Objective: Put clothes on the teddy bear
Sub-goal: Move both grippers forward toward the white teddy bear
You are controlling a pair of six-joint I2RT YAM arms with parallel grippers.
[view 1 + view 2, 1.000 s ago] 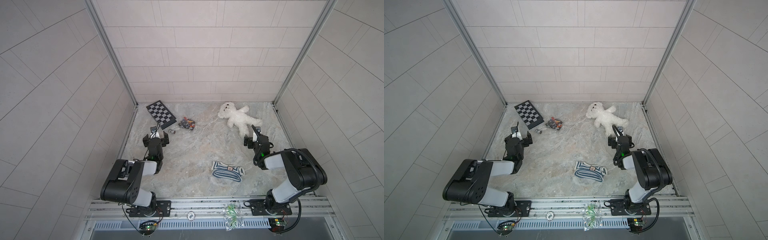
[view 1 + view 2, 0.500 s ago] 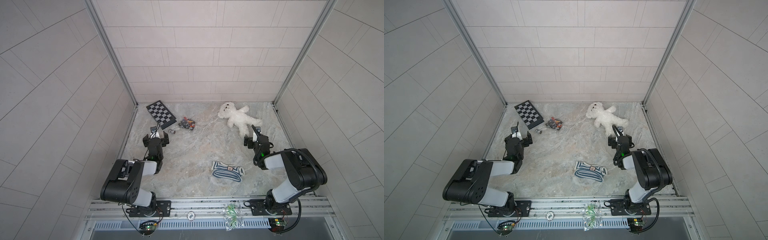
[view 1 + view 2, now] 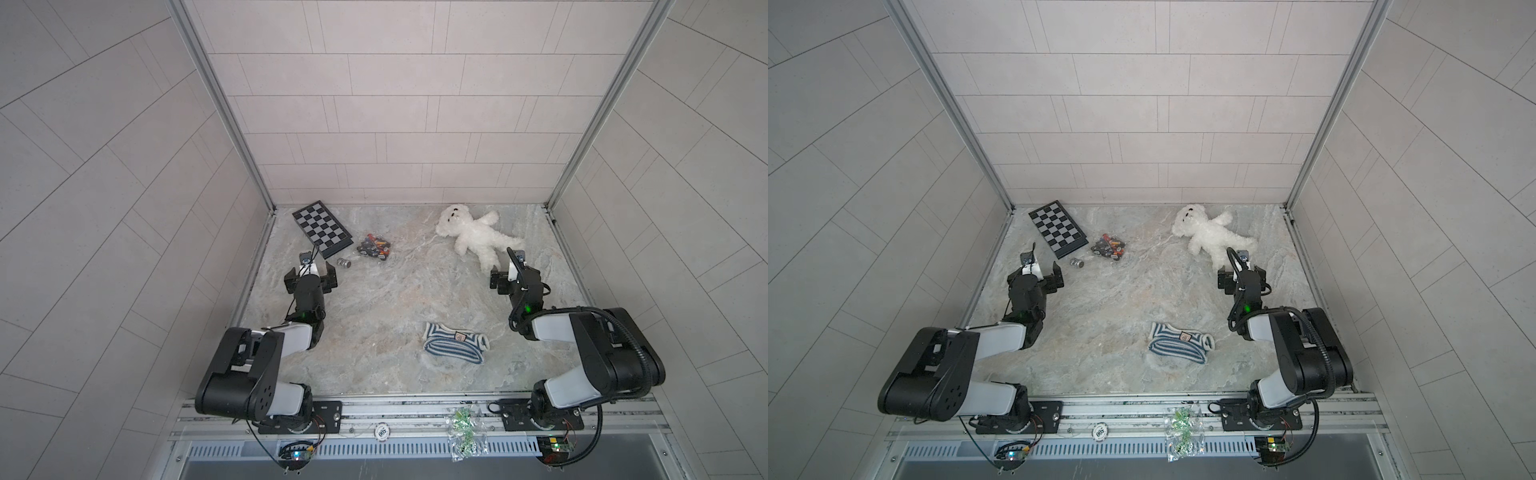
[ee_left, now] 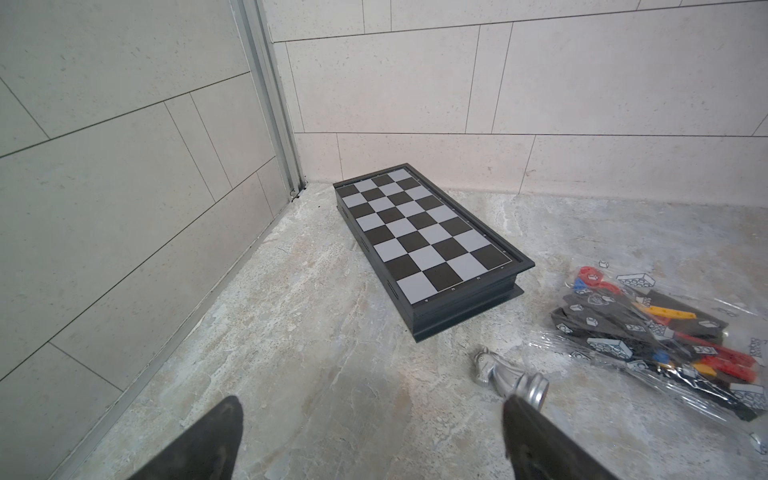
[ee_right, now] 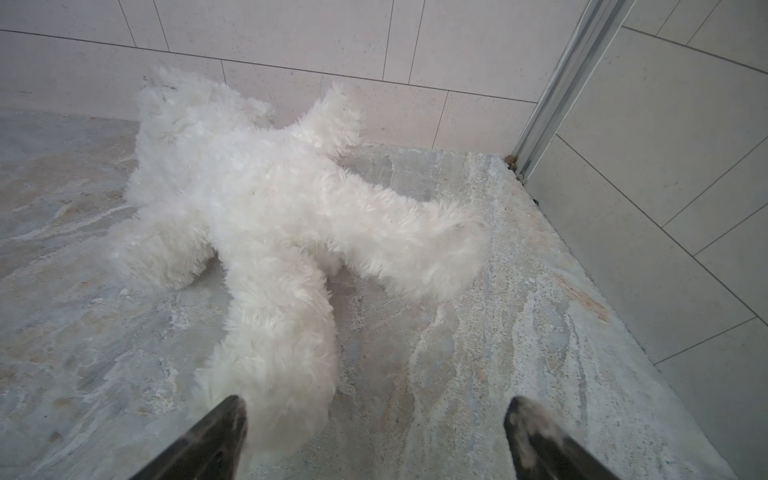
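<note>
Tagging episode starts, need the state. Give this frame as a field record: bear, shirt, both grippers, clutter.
bear: teddy bear face up, far right corner, bare
shirt: striped shirt crumpled near the front, apart from bear
left: left gripper jaws open, empty, just short of silver chess piece
right: right gripper jaws open, empty, at bear's near leg, not gripping
clutter: chessboard, bag of bricks, far left

Bright, even, diffuse light fills both top views, leaving only faint soft shadows on the marbled grey table point(image 3: 382, 299), and the wall-tile seams point(image 3: 386, 133) splay toward the frame edges. In the right wrist view the fluffy white plush teddy bear point(image 5: 266, 199) is nearly blown out, and the dark jaws nearest each wrist lens are blurred.
</note>
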